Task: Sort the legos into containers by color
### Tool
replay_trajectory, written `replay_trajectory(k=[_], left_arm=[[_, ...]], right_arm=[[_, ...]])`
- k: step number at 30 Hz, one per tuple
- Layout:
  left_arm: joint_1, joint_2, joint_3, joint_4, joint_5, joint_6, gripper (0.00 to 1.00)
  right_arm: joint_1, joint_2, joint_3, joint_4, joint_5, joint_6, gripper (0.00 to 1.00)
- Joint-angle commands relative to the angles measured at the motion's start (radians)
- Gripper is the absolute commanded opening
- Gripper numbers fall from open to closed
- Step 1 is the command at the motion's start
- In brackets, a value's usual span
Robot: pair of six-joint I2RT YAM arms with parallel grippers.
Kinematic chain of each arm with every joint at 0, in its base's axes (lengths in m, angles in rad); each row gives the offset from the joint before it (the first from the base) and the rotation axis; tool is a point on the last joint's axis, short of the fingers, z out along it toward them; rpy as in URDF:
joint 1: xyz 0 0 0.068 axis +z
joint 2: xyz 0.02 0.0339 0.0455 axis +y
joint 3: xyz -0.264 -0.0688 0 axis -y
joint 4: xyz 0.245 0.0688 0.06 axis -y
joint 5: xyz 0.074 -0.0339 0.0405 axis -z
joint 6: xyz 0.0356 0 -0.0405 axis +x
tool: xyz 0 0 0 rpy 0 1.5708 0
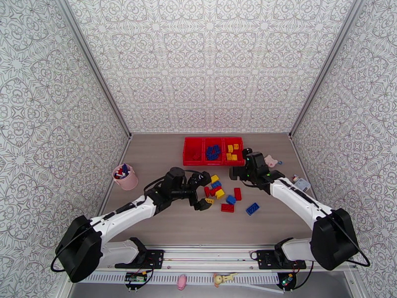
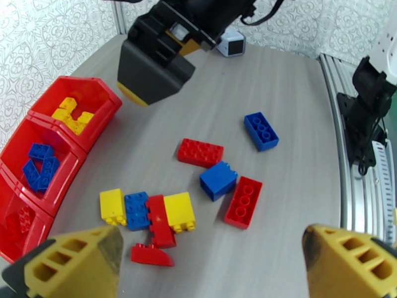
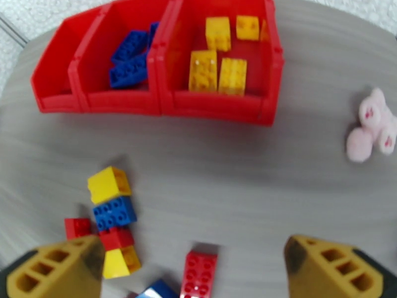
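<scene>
Left gripper [image 2: 213, 259] and right gripper [image 3: 193, 259] both gape wide beside nine loose legos [image 2: 218, 180] mid-table: four red, three blue, two yellow. Farther back, three joined red containers [image 3: 218, 103] hold reds left, blues middle, yellows right.

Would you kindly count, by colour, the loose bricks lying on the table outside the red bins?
Red bricks: 4
Blue bricks: 3
Yellow bricks: 2
Total: 9
</scene>
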Motion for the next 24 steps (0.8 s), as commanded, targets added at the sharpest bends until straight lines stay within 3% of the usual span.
replay_trajectory(k=[1,10,24], left_arm=[[-0.006,0.010,0.005,-0.022,0.025,0.058,1.00],[-0.007,0.034,-0.003,-0.006,0.013,0.069,1.00],[-0.012,0.043,-0.002,-0.028,0.000,0.094,1.00]], right_arm=[[0.025,0.016,-0.038,-0.092,0.035,0.107,0.95],[0.052,0.177,-0.010,-0.074,-0.053,0.114,0.78],[0.053,0.303,0.041,-0.102,-0.012,0.071,0.50]])
